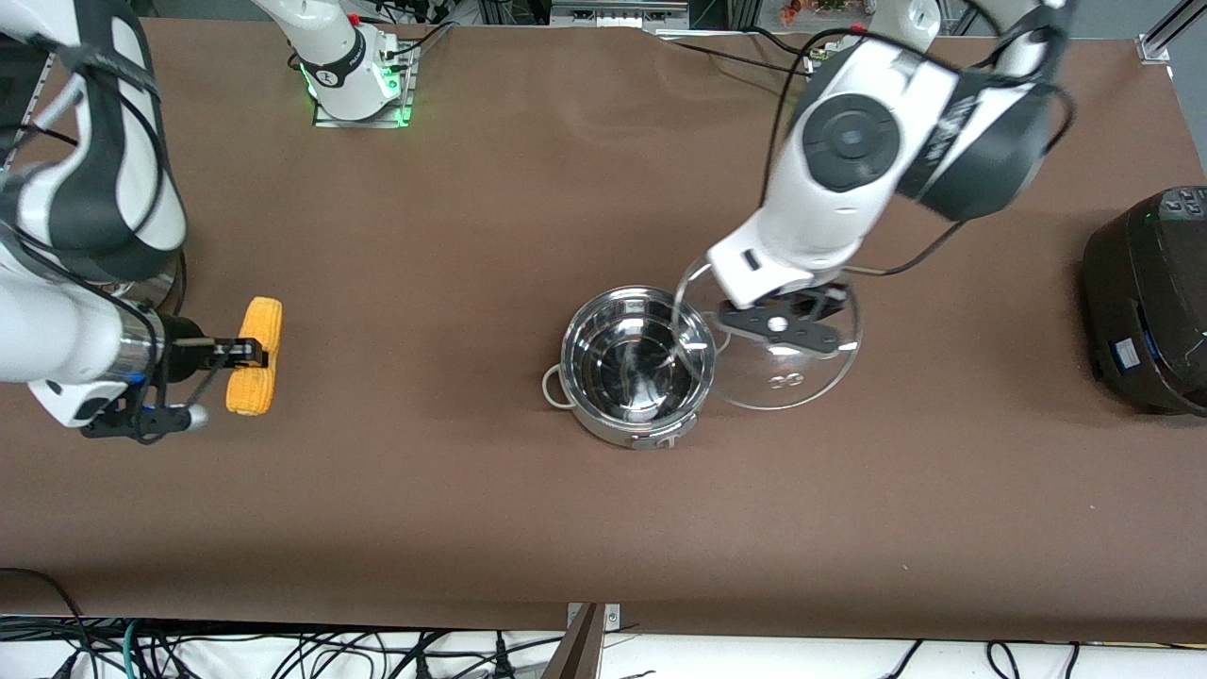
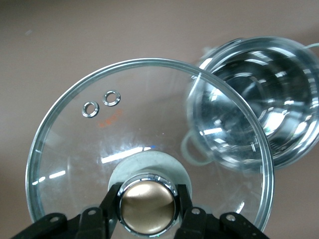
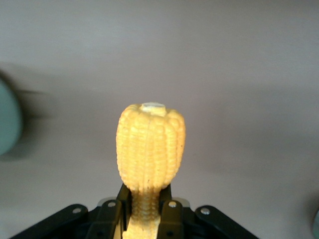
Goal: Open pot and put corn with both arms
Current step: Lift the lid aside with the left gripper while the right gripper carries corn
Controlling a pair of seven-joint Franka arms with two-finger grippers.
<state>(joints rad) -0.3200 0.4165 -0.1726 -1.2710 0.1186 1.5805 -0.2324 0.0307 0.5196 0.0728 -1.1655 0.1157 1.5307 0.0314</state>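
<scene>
We see the left gripper (image 2: 147, 209) with its jaws clamped on the brass-coloured knob (image 2: 148, 205) of the glass lid (image 1: 787, 372), which it holds nearly level, high up and off to the side of the pot (image 1: 636, 377), one edge of the lid seen overlapping the pot's rim on the side toward the left arm's end of the bench (image 1: 471, 236). The pot stands open and looks empty near the middle of the bench. Well apart from it, toward the right arm's end, the right gripper (image 3: 140, 211) has its jaws closed on the corn (image 1: 256, 356) around its middle, with the cob held well clear of the bench; a black cooker (image 1: 1150, 302) sits at the left arm's end.
</scene>
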